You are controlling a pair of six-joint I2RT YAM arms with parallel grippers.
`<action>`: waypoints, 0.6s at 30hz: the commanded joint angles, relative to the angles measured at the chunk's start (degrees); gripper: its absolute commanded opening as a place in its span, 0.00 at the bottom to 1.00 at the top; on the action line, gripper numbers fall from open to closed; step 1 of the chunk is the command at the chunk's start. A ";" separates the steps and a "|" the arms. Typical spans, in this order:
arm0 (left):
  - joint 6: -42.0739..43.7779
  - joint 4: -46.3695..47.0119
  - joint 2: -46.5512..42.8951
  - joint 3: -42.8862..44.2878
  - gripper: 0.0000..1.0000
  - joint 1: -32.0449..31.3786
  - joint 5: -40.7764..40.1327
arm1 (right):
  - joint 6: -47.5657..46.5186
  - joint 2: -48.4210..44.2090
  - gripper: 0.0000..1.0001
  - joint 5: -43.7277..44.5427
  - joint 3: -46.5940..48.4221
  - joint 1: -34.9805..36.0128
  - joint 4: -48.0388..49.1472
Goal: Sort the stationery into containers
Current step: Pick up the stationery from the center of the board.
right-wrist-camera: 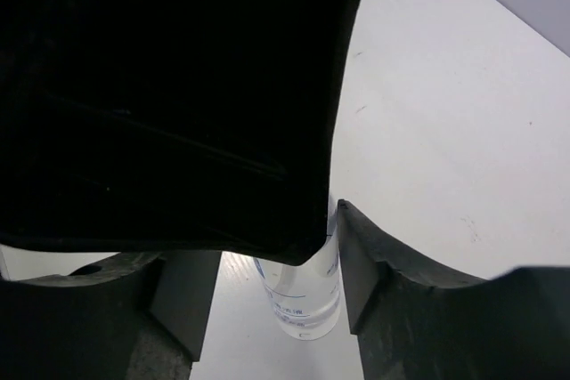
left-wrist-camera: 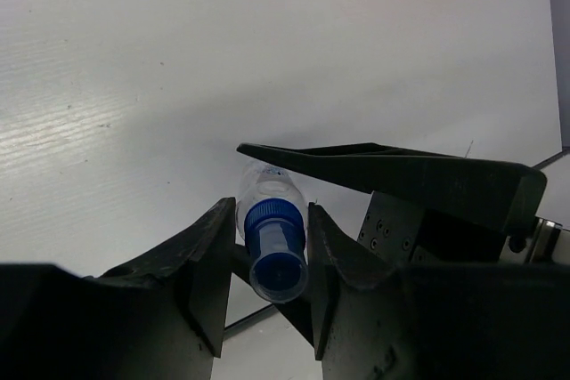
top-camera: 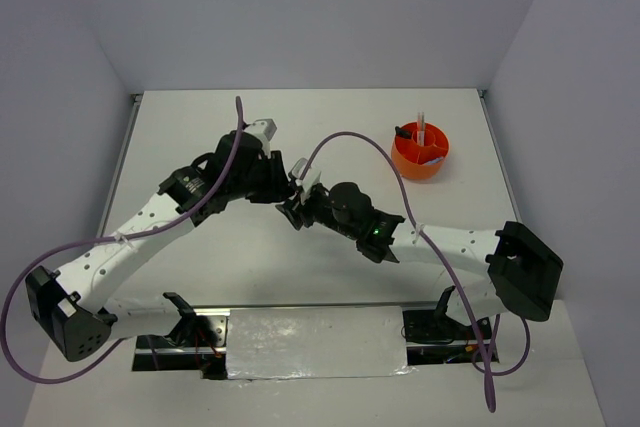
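Note:
A tiny clear bottle (left-wrist-camera: 265,186) with a blue cap hangs above the table at mid-table. My left gripper (left-wrist-camera: 272,215) is shut on its cap, both fingers pressed against it. My right gripper (right-wrist-camera: 267,269) stands open round the bottle's clear body (right-wrist-camera: 305,302): its right finger sits at the bottle's side and a gap shows at its left finger. In the top view the left gripper (top-camera: 285,187) and right gripper (top-camera: 303,201) meet tip to tip. The orange tub (top-camera: 420,154) stands at the back right with a white pen (top-camera: 421,130) and dark items upright in it.
The right arm's dark finger (left-wrist-camera: 392,166) crosses the left wrist view just beyond the bottle. The left gripper's body (right-wrist-camera: 178,86) blocks most of the right wrist view. A purple cable (top-camera: 350,137) arcs over the table between the arms and the tub.

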 commanded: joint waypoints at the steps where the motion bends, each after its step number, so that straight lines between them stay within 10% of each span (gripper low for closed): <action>1: 1.67 0.38 0.20 3.03 0.00 -0.37 0.09 | -0.82 -0.25 0.59 1.08 2.22 0.05 1.93; 18: 7.12 -4.19 2.92 6.55 0.00 -1.77 -1.85 | 1.65 -0.16 0.64 -0.50 4.59 -1.00 -4.22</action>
